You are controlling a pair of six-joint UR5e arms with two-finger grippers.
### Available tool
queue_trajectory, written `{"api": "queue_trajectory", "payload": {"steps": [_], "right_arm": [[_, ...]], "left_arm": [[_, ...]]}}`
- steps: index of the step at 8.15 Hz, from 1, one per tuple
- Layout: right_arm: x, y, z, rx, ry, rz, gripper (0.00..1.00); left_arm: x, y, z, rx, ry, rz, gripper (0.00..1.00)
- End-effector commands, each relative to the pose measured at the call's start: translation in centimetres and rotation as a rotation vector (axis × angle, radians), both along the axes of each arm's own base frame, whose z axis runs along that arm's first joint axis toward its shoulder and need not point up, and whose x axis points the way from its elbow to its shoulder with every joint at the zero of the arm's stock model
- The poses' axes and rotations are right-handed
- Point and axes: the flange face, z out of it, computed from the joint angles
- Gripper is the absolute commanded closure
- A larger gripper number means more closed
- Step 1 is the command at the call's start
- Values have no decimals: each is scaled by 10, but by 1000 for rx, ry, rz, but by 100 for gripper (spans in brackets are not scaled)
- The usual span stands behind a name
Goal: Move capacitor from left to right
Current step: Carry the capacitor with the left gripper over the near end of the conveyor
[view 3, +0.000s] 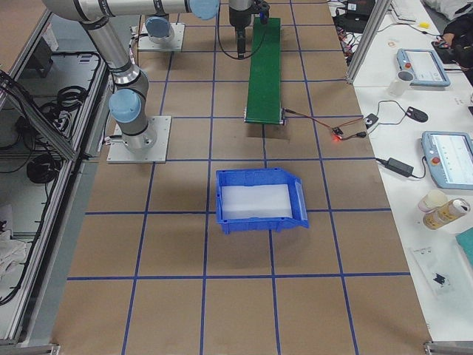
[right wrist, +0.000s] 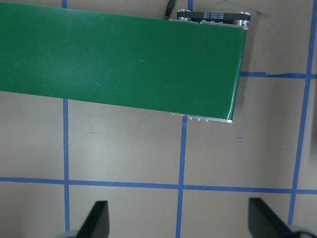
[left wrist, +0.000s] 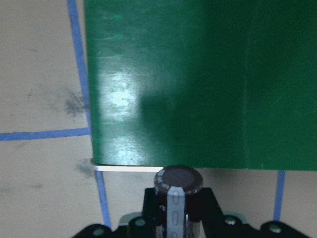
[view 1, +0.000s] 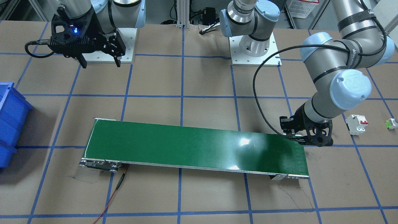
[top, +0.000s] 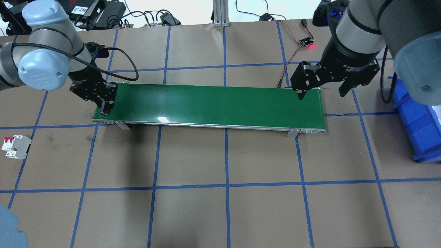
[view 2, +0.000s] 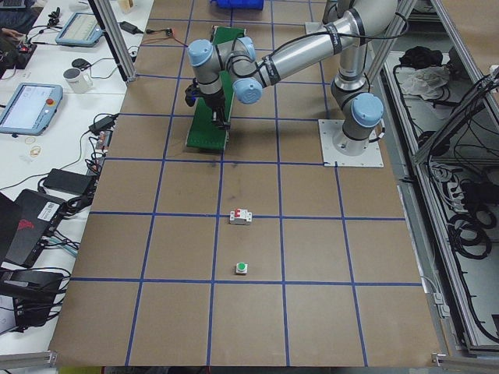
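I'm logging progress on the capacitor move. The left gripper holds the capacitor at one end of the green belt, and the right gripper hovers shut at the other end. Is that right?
Not quite: the right gripper is open, not shut. The right wrist view shows its fingers spread wide with nothing between them. The rest stands: the left gripper holds the capacitor at one end of the green belt, and the right gripper hovers at the other end.

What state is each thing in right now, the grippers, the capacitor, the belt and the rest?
capacitor: gripped, at the left end of the belt.
left gripper: shut on the capacitor.
right gripper: open, empty, by the right end of the belt.
belt: nothing on it.
breaker: lying on the table, apart from the belt.
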Motion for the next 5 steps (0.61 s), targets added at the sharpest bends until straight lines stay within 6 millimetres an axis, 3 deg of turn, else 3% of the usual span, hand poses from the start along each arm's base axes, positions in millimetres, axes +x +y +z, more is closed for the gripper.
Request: {"api": "queue_trajectory", "payload": {"steps": [1, 2, 5], "right_arm": [[0, 0, 0, 0, 1, 0, 0], [0, 0, 0, 0, 2, 0, 0], [0, 0, -1, 3, -1, 0, 0]], "left_arm": [[-24, -15, -7, -30, 27, 15, 100], [-22, -26, -16, -39, 26, 8, 100], [-20, -48, -7, -75, 21, -50, 100]]}}
